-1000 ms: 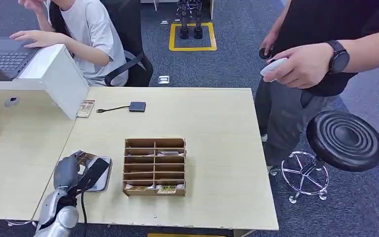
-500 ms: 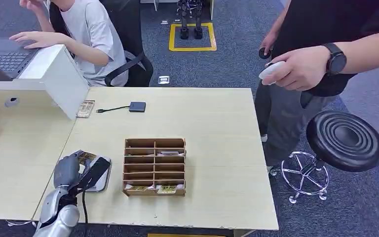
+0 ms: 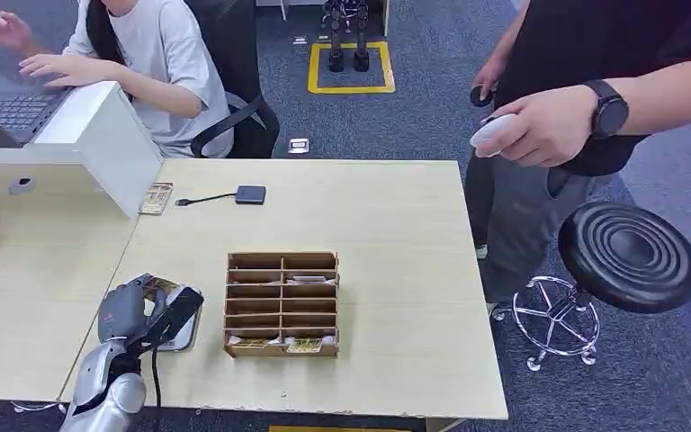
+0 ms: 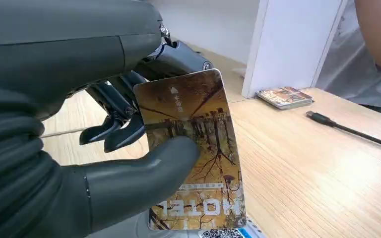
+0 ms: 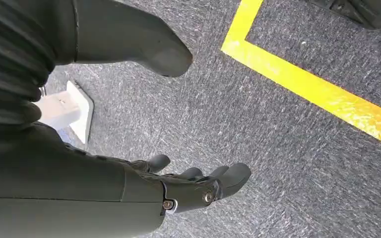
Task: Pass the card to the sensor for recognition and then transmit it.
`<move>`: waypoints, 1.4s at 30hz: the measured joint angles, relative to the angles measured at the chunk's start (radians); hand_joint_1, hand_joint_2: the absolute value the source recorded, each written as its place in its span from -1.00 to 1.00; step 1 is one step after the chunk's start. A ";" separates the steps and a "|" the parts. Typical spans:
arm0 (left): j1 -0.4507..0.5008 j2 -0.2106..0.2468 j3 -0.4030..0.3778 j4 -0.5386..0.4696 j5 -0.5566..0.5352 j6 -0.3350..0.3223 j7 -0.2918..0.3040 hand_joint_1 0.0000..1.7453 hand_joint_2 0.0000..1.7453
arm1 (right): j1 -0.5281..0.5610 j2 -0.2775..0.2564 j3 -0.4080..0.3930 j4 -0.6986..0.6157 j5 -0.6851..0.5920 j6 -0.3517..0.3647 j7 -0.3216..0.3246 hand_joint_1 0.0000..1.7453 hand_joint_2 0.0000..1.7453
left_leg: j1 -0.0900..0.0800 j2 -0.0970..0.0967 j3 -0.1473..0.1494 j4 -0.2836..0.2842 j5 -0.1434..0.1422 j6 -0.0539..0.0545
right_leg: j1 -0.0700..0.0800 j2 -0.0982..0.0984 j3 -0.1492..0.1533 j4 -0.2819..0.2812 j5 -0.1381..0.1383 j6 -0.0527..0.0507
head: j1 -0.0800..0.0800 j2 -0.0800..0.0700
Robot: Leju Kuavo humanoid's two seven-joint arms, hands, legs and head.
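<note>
The left hand (image 3: 135,310) pinches a card (image 4: 193,148) between its thick thumb and the darker fingers (image 4: 114,134) behind it; the card stands nearly upright, its printed face — bare trees over a brown-gold ground, the word HOTEL at one end — turned toward the wrist camera. Directly under the hand lies the sensor (image 3: 180,326), a flat pale pad; the card's lower edge is just above it, though I cannot tell whether they touch.

Just to the right of the hand stands a wooden sorter (image 3: 282,304) with two columns of slots, a few cards lying in the nearer ones. Farther out, well beyond the hand, a small stack of cards (image 3: 156,198) lies against the foot of a white partition (image 3: 108,144), and near it a small dark adapter (image 3: 250,194) with its cable. All of this rests on a pale wood-grain bench (image 3: 396,288).

Beyond the bench is blue-grey carpet with a yellow taped square (image 3: 351,67). A seated person (image 3: 157,63) types at a laptop behind the partition; a standing person (image 3: 594,99) at far right holds a small white controller beside a black round stool (image 3: 630,256).

The right hand (image 5: 193,186) hangs over the carpet — fingers loosely spread, holding nothing.
</note>
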 joint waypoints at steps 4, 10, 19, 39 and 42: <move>-0.002 0.000 0.000 0.005 0.000 0.001 0.000 1.00 1.00 | 0.000 0.000 0.000 0.000 0.000 0.000 0.000 -1.00 1.00 | 0.000 0.000 0.000 0.000 0.000 0.000 | 0.000 0.000 0.000 0.000 0.000 0.000 | 0.000 0.000; -0.003 0.000 0.000 0.008 -0.005 0.001 0.001 1.00 1.00 | 0.000 0.000 0.000 0.000 0.000 0.000 0.000 -1.00 1.00 | 0.000 0.000 0.000 0.000 0.000 0.000 | 0.000 0.000 0.000 0.000 0.000 0.000 | 0.000 0.000; -0.003 -0.003 0.000 0.014 -0.029 0.005 0.011 1.00 1.00 | 0.000 0.000 0.000 0.000 0.000 -0.003 -0.007 -1.00 1.00 | 0.000 0.000 0.000 0.000 0.000 0.000 | 0.000 0.000 0.000 0.000 0.000 0.000 | 0.000 0.000; -0.001 -0.004 0.000 0.042 -0.088 0.000 0.039 1.00 1.00 | -0.004 0.000 0.000 0.000 0.002 -0.023 -0.039 -1.00 1.00 | 0.000 0.000 0.000 0.000 0.000 0.000 | 0.000 0.000 0.001 0.000 0.000 0.000 | 0.000 0.000; -0.001 -0.004 0.000 0.043 -0.094 0.001 0.040 1.00 1.00 | -0.004 0.000 0.000 0.000 0.002 -0.023 -0.043 -1.00 1.00 | 0.000 0.000 0.000 0.000 0.000 0.000 | 0.000 0.000 0.001 0.000 0.000 0.000 | 0.000 0.000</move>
